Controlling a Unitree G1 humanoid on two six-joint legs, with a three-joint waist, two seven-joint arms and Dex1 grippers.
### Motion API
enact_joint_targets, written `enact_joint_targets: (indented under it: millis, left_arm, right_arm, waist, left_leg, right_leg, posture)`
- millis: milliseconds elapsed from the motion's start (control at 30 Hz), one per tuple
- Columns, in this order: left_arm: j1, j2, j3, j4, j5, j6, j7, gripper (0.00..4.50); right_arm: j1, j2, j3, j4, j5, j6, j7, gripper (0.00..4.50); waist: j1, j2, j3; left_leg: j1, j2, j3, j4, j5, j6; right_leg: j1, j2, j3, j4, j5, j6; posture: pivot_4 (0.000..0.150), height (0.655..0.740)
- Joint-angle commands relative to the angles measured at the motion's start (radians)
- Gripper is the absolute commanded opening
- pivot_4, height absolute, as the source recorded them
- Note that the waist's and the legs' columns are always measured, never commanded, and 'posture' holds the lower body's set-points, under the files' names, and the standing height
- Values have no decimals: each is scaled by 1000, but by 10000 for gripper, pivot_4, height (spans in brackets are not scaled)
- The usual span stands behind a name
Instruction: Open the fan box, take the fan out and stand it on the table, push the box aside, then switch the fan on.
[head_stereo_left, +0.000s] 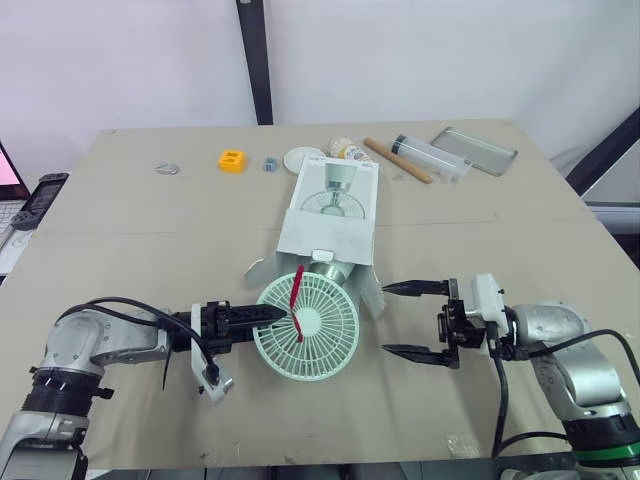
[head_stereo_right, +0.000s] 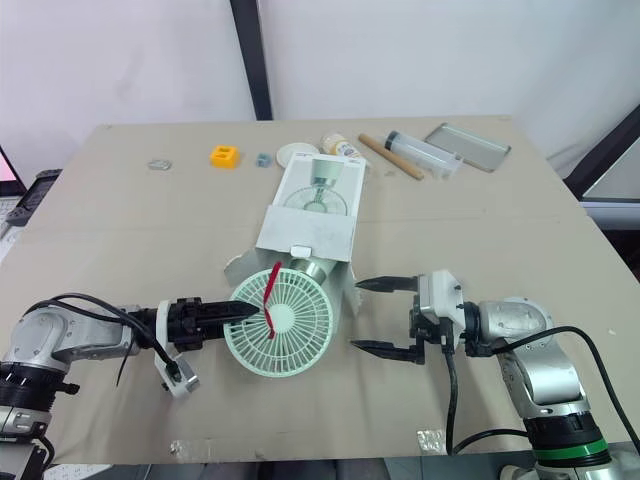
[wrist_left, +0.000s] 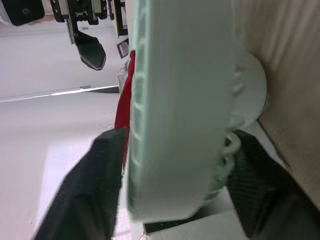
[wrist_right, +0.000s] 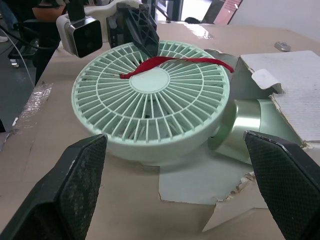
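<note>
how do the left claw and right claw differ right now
The left claw is shut on the fan, one finger before its grille and one behind; the right claw is open wide and holds nothing. The left claw touches the fan; the right claw sits apart, beside the fan box flap. Both have black fingers pointing toward the fan.

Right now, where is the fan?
Head view: the fan lies centrally, half out of the box, between the left end effector gripping its rim and the open right end effector.
</note>
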Motion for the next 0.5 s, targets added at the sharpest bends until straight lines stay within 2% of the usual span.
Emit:
enact_joint_targets:
  millis: [33,167,333,500]
  left_arm:
    - [-12,23,-39,-5,7,49,69,21393]
    - [-8,30,-62,13,-15,61,78,21393]
    - [-16,39,-116,46,-207,91,9,21393]
    - [12,128,-277,14,-694,250,-250,21393]
  right_arm:
    - [0,-7,-14,-39,3,-9,-7,45000]
    - [-2,-5,-12,-37,0,-11,-11,45000]
    - [-8,6,-18,-27,0,-17,-25,45000]
    - [-34,18,-25,3,0,-32,-32,45000]
  waist:
    - [0,0,0]
    - [0,0,0]
    - [0,0,0]
    - [0,0,0]
  left_leg:
    - [0,0,0,0,0,0]
    - [0,0,0,0,0,0]
    - [0,0,0,1,0,0]
    - [0,0,0,2,0,0]
  right_leg:
    - [0,0,0,0,0,0]
    - [0,0,0,0,0,0]
    - [0,0,0,1,0,0]
    - [0,0,0,2,0,0]
  posture:
    - [1500,7400]
    - [1500,7400]
    - [1500,7400]
    - [1500,7400]
